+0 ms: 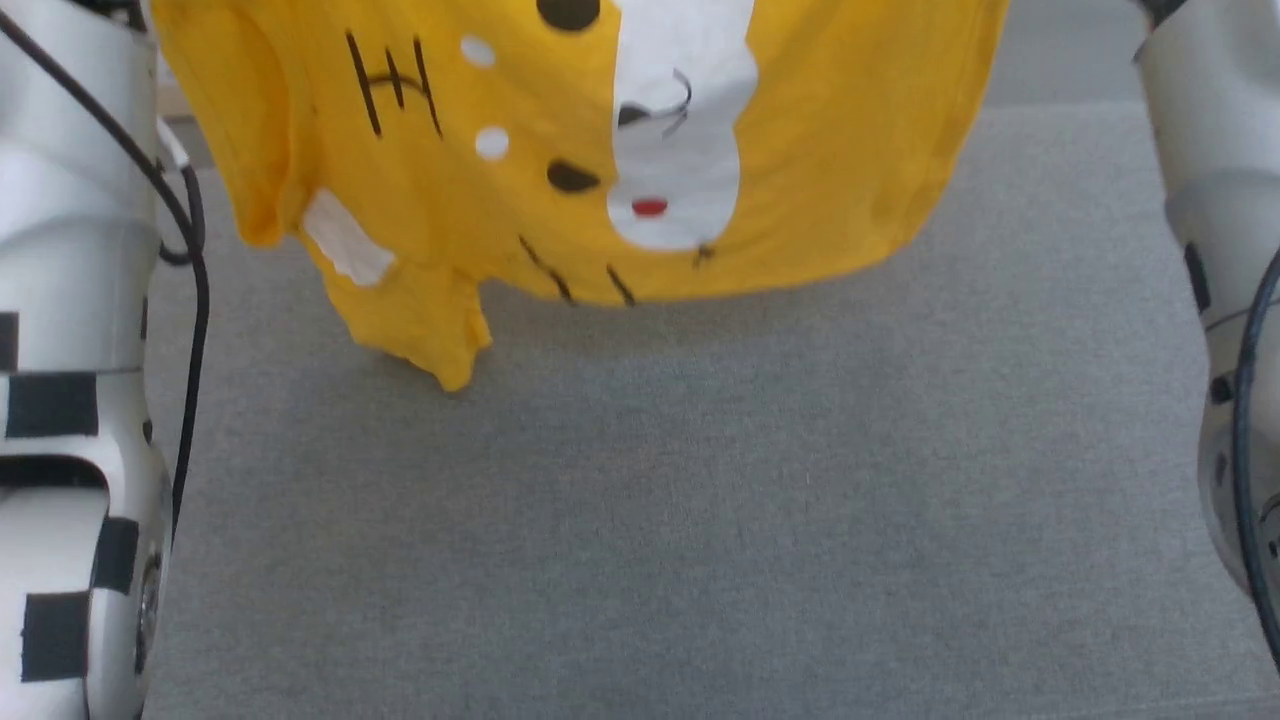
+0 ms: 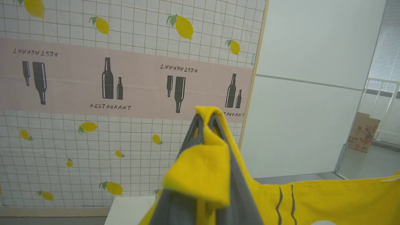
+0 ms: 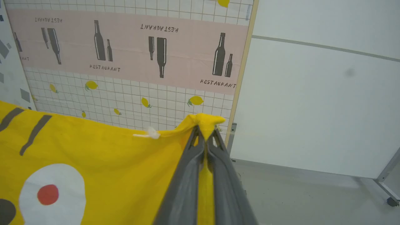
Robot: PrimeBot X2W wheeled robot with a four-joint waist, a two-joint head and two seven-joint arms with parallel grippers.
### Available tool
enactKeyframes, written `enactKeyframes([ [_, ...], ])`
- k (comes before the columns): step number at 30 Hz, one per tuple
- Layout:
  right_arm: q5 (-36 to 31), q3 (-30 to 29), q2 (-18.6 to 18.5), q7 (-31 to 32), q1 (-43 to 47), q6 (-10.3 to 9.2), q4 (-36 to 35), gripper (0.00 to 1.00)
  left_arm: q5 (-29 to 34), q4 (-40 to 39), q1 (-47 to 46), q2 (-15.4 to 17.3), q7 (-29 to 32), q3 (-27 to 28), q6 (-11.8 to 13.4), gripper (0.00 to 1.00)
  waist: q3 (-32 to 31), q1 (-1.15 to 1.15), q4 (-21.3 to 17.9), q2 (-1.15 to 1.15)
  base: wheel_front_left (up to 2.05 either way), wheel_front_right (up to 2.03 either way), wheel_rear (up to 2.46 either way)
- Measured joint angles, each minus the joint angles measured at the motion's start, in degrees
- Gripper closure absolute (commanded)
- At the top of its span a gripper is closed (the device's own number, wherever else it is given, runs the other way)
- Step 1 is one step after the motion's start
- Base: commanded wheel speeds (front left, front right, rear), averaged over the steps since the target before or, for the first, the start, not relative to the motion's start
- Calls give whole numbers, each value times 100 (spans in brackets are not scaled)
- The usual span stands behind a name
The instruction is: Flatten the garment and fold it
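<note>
2 spots on the garment point(image 1: 850, 150) are pinched. The left gripper point(image 2: 204, 118) is clamped on a yellow fold, and the right gripper point(image 3: 205, 128) is closed tight on another bunched edge. In the head view the shirt hangs at 12 o'clock above the grey surface point(image 1: 700, 520), with a crumpled corner drooping toward 10 o'clock.
</note>
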Motion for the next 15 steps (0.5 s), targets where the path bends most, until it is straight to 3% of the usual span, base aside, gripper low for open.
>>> enactKeyframes([
  [8, -755, -344, -22, -502, -783, 0, -208, 100, 90, -138, -985, -215, -937, 129, 154, 100, 902, 0, -36, 0, 0, 0, 0],
  [15, -1791, -481, -36, -1199, -1042, 0, -393, 100, 94, 266, -1339, -459, -1960, 154, -74, 100, 1664, 1, 6, 0, 0, 0, 0],
])
